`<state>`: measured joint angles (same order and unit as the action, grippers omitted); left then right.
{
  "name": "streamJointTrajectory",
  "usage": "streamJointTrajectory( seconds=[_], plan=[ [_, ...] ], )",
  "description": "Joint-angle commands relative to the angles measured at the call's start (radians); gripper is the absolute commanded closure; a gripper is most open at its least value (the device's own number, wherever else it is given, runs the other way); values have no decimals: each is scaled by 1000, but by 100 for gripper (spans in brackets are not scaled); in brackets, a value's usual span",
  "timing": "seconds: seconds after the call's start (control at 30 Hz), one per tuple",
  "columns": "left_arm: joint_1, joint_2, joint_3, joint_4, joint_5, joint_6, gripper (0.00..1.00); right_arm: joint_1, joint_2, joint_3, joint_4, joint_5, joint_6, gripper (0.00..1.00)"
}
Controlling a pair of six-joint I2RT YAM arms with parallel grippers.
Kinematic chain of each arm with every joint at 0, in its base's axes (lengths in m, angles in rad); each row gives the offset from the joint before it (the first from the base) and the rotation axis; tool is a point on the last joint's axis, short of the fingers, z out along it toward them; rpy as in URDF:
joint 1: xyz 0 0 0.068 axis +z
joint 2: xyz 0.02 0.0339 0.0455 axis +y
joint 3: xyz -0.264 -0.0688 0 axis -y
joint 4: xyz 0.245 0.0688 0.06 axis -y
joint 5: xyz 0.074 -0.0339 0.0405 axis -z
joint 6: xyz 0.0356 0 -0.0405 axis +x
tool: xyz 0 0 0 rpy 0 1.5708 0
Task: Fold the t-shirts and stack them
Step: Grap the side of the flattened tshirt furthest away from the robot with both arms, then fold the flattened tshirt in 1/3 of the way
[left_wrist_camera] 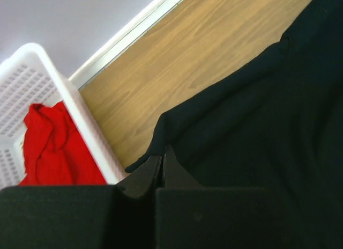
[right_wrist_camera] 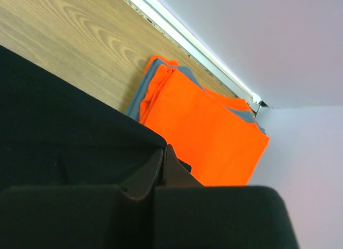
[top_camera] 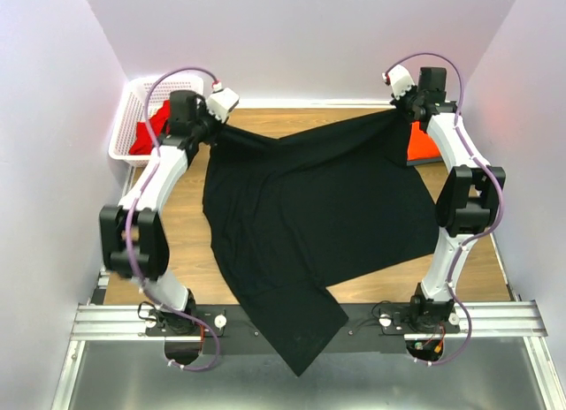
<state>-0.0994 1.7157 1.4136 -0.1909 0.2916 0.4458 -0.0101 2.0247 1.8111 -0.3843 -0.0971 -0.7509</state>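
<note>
Black t-shirt is the one being worked, and it's strung out between both arms along the far side of the wooden table. The left gripper has its fingers pinched tight together on one far corner of the cloth, and the right gripper is clamped the same way on the other. The rest of the shirt drapes back toward the near side, skewed, with one end hanging off the near edge between the arm bases. The orange t-shirt already sits folded at the far right, on top of something grey, just beside the right gripper. The red t-shirt is bunched up in the white mesh basket at far left. So I'd say this is the spread-it-flat step, before any real fold. The next move probably needs both arms to shift together and lay it down smooth and square, so the hanging end gets onto the table.
</note>
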Motion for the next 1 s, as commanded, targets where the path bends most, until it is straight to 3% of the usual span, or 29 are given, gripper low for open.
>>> streamJointTrajectory(
  seconds=[0.0,0.3,0.53,0.73,0.77,0.8,0.87,0.97],
  plan=[
    [4,-211,-121,-33,9,60,100,-4,-40,-22,24,8,-27,99],
    [-62,-461,-375,-218,116,197,100,-4,-138,-175,24,13,-102,99],
    [-276,-623,-522,-370,178,294,100,-8,-202,-295,24,23,-163,99],
    [-385,-624,-619,-433,164,346,100,-10,-212,-358,27,31,-205,99],
    [-388,-614,-620,-435,162,337,93,-10,-210,-364,27,30,-208,100],
    [-388,-611,-610,-435,162,332,77,-10,-210,-375,25,30,-209,99],
    [-384,-604,-598,-438,162,331,62,-10,-215,-403,25,27,-215,99],
    [-320,-608,-591,-437,190,347,55,-8,-222,-447,25,31,-255,99]
  ],
)
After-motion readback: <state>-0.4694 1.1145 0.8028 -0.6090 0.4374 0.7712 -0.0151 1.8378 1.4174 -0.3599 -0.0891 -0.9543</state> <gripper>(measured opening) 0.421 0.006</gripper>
